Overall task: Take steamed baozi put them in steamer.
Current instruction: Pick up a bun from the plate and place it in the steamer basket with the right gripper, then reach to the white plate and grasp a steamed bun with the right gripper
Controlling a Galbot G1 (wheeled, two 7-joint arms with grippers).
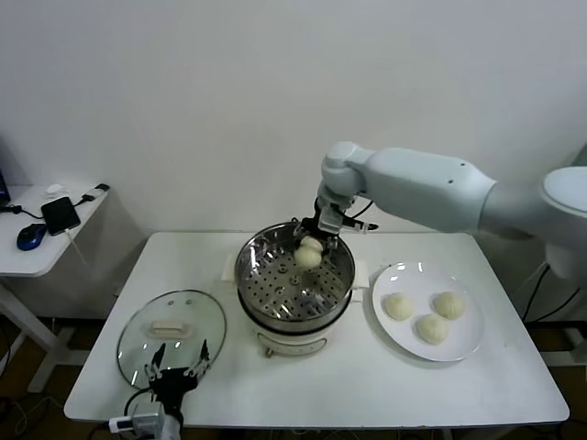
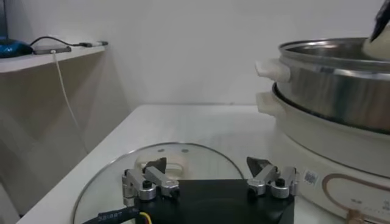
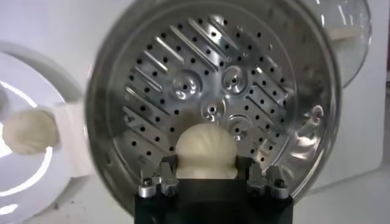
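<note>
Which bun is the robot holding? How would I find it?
Find the big shiny steamer in the middle of the white table. The right gripper hangs over it, shut on one bun. The other three buns lie on the plate.

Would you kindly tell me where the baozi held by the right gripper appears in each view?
Head view: held baozi above the steamer, at its far rim.
Left wrist view: cream sliver at the picture's edge, over the steamer's rim.
Right wrist view: centred between the jaws.
Shared landmark: the steamer.

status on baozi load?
Right tool shut on baozi above steamer. Left tool open, idle over glass lid. Three baozi on plate.
</note>
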